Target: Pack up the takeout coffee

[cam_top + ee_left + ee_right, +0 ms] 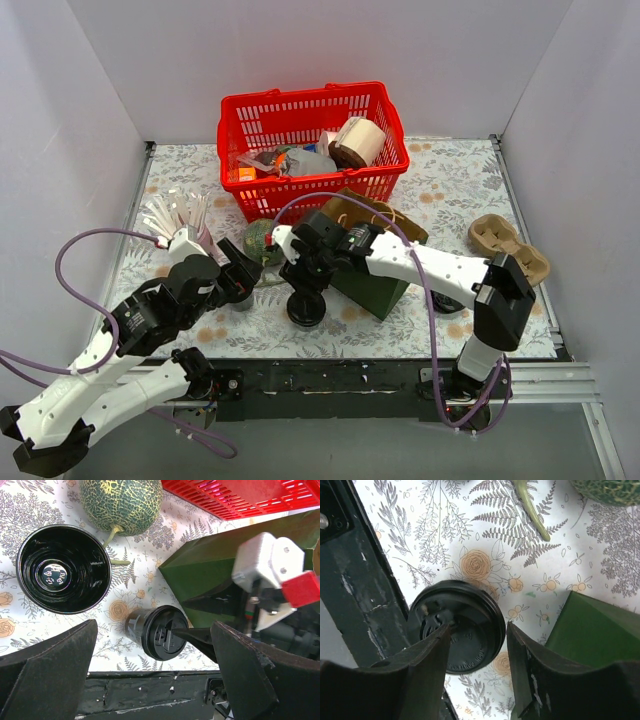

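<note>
**Lidded coffee at the near table edge, right fingers over its lid**

The takeout coffee [305,310] stands on the floral table cover [450,185], close to the black rail [330,380] along the near edge. Its lid is on. From the right wrist the lid hides nearly all of the cup body.

The right gripper [479,630] is above it with its jaws partly apart. One finger [432,662] lies across the lid top. The other sits just beside the rim, and it is not clear whether it touches. The fingers do not pinch the rim.

The left gripper [152,627] hangs with its jaws spread wide and nothing in its hold. In its own view the coffee lies between the two finger pads, well apart from both.

Farther back on the left stands an open black cup [64,569], and beyond it lies a melon [121,502] with its top cut off by the frame. A dark green bag [215,570] sits just right of the coffee, partly behind the right arm.

At the back is a red basket [300,105] whose jumbled contents are hard to identify. A tan cardboard tray [510,248] lies at the right.
</note>
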Robot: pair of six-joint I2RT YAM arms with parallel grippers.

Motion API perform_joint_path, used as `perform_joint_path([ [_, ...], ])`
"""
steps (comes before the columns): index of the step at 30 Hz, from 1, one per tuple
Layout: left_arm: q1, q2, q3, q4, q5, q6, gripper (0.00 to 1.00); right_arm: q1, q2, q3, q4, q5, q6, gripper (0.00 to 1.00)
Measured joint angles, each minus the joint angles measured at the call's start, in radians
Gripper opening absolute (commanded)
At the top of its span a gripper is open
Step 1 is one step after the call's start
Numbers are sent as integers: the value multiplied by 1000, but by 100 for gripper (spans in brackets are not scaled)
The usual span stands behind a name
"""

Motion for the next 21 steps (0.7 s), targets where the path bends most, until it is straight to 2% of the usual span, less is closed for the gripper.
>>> perform_joint_path([
  [5, 0, -2, 0, 0, 2, 2, 98, 0, 66, 11, 3, -32, -101, 59],
  [12, 0, -11, -30, 24, 100, 35, 98, 0, 75, 37, 6, -45, -118, 59],
  [21, 0, -4, -72, 41, 237, 11, 98, 0, -111, -54, 64, 18, 8, 63],
])
